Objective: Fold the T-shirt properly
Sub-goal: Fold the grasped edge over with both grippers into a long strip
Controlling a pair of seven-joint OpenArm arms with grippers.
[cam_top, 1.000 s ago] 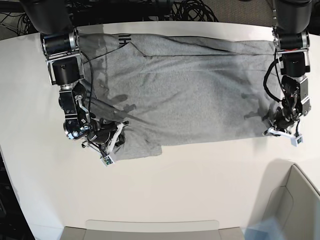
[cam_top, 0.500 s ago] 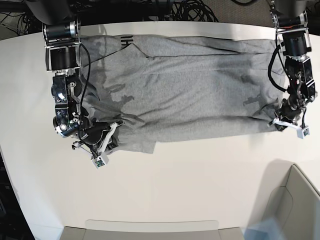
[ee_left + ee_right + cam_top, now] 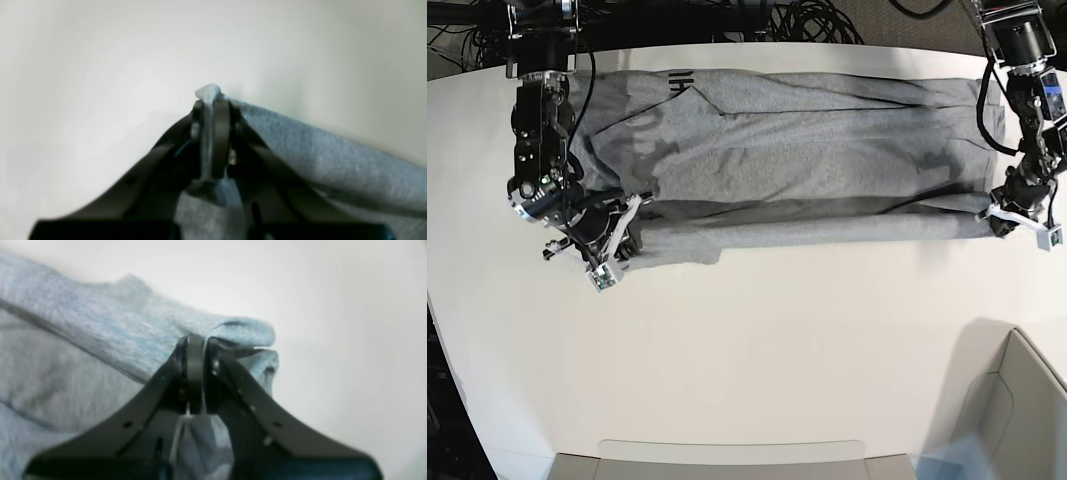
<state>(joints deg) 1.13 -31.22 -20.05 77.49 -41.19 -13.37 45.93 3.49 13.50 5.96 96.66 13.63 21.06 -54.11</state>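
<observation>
Tension should be kept even along the T-shirt edge pinched shut in left fingers and right fingers, carried up and toward twelve o'clock over the bench.

Both arms reach down from the frame's top corners. The left gripper at mid-left and the right gripper at mid-right each stand clamped on pinched grey cloth.

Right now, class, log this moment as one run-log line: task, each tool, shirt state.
task: fold T-shirt | left tool: shut on shirt edge | right tool: shut on shirt edge | shirt: near edge lifted off table, fold unfinished
</observation>
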